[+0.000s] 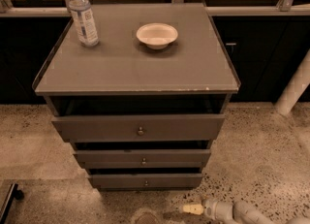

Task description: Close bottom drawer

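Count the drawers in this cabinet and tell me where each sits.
3: top drawer under the cabinet top, middle drawer beneath it, bottom drawer lowest. None looks hidden. The gripper is low, front-right of it.
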`<state>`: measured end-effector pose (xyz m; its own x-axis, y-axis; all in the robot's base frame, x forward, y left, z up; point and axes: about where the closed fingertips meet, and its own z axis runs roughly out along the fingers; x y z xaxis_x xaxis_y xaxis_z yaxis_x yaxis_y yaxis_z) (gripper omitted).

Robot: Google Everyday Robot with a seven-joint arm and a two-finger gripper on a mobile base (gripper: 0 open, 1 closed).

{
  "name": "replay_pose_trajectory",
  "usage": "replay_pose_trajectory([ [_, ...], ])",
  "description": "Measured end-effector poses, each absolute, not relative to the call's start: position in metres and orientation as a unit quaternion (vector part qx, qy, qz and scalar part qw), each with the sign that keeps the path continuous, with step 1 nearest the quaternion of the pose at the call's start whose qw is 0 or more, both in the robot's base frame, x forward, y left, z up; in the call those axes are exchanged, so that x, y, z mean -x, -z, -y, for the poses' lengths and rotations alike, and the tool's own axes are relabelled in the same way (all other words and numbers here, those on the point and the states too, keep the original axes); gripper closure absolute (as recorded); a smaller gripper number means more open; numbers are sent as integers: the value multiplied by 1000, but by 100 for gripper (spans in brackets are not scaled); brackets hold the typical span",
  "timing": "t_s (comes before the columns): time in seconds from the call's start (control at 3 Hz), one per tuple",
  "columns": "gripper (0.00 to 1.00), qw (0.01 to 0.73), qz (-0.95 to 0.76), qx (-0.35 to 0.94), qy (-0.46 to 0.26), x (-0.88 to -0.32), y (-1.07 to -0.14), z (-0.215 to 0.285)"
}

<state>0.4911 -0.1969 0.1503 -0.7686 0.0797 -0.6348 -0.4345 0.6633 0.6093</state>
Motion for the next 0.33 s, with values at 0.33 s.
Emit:
replay_pose_trajectory([
  [0.33,0,324,-852,104,-397,-491,-150,197],
])
